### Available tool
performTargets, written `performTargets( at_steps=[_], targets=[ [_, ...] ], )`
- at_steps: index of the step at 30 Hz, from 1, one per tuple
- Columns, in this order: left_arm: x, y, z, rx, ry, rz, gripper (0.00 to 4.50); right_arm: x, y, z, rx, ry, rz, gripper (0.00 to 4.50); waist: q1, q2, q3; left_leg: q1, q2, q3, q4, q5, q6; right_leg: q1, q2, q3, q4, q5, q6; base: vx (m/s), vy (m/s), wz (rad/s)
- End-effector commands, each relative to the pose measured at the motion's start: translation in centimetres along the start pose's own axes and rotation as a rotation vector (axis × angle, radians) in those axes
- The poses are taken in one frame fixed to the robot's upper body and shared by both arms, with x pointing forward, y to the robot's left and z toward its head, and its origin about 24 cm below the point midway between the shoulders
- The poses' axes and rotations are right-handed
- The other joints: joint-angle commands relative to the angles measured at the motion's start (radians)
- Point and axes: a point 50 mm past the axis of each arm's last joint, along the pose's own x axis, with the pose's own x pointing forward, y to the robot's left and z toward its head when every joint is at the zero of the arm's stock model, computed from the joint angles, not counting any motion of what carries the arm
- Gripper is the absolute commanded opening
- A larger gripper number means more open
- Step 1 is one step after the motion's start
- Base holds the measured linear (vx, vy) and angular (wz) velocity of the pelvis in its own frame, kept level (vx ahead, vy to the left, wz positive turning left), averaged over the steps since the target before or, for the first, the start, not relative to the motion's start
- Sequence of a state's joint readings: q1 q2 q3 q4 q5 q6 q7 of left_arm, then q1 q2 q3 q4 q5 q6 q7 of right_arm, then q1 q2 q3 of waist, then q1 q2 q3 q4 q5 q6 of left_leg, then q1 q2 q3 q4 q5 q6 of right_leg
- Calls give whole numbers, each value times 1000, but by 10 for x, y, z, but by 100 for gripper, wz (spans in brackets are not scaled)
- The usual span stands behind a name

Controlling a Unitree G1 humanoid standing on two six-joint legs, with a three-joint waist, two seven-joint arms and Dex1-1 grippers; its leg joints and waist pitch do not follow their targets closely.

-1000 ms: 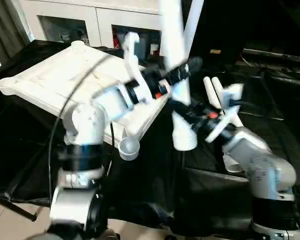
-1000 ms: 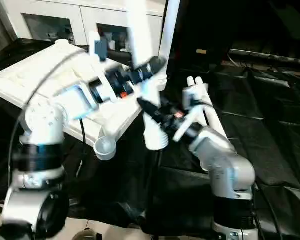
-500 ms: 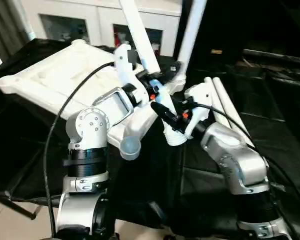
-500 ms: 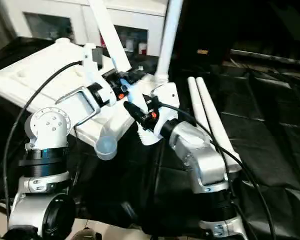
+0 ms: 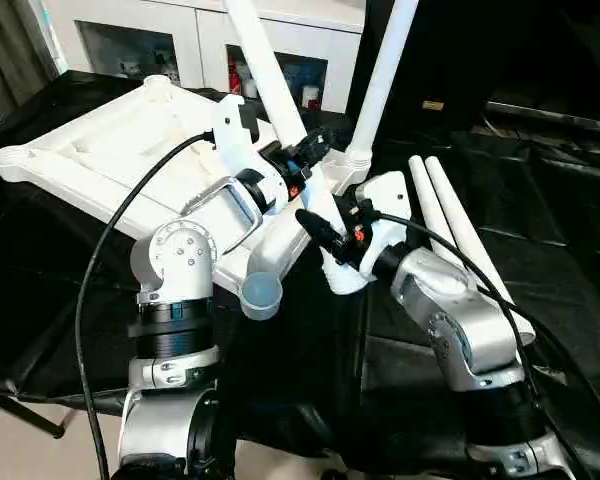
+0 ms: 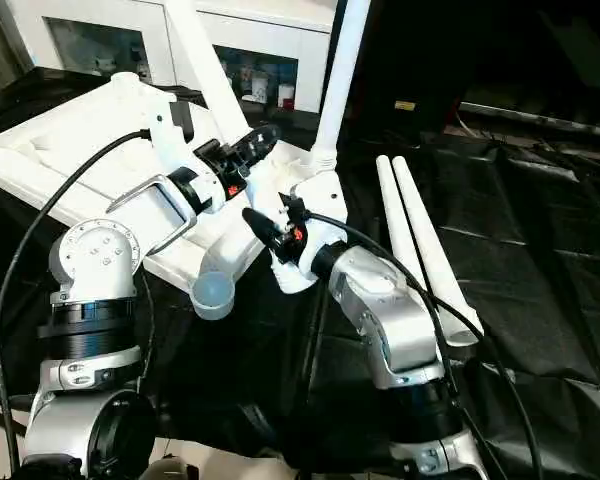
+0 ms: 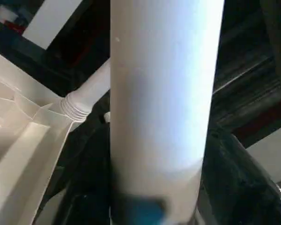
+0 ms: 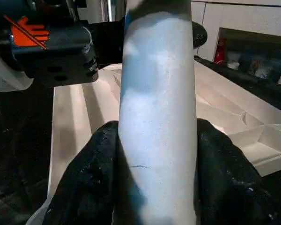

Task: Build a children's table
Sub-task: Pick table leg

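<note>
Head view: top (image 5: 110, 150) tilted at upper left, one leg (image 5: 380, 80) socketed, two spares (image 5: 460, 230) at right. Right gripper (image 5: 325, 232) clamped on loose leg (image 5: 280, 90). Left wrist view: left gripper (image 7: 150, 206) straddling it, grip uncertain. Risk: leg twisting free if mistimed.

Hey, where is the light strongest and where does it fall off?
Left eye view: table top brightly lit, black cloth dark. Left wrist view: held leg glares near white, darker at one end. Right wrist view: it is shadowed down one side.
</note>
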State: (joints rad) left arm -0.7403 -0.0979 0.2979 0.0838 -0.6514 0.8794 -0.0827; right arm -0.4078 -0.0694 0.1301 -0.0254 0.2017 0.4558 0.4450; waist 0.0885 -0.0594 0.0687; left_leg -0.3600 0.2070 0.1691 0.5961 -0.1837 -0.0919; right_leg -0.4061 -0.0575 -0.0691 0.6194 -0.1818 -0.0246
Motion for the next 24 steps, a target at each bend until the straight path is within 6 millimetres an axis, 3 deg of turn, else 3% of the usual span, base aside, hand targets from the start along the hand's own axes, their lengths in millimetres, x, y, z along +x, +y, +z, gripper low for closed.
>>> performTargets(
  at_steps=[1,8,9,11,16,24],
  targets=[
    [1,-5,-3,26,14,-8,238,2,-2,5,-16,-13,-11,186,-1,8,-78,2,13,-1,-59,-99,12,64,-66,50,-69,-126,-117,0,0,0],
    [2,-7,-4,34,28,-38,191,3,-7,5,-3,-4,-50,186,-3,12,-79,3,13,-2,-60,-101,7,65,-64,50,-66,-96,-128,0,0,0],
    [2,-8,-4,51,41,-60,187,2,-6,5,54,-10,-13,242,-2,13,-79,3,13,-3,-60,-105,6,66,-65,50,-67,-99,-128,0,0,0],
    [1,-8,-4,60,47,-69,186,1,-5,5,81,-11,5,256,-2,13,-79,5,13,-2,-60,-108,9,65,-63,50,-65,-95,-129,0,0,0],
    [-5,-14,1,138,145,-259,185,-11,-3,8,190,63,215,288,1,12,-80,4,12,-3,-60,-84,18,70,-62,51,-60,-55,-144,0,0,0],
    [-18,-20,10,197,237,-518,184,-36,-6,15,330,167,480,288,5,11,-78,5,14,0,-59,-95,9,70,-67,51,-66,-119,-160,0,0,0]
  ],
)
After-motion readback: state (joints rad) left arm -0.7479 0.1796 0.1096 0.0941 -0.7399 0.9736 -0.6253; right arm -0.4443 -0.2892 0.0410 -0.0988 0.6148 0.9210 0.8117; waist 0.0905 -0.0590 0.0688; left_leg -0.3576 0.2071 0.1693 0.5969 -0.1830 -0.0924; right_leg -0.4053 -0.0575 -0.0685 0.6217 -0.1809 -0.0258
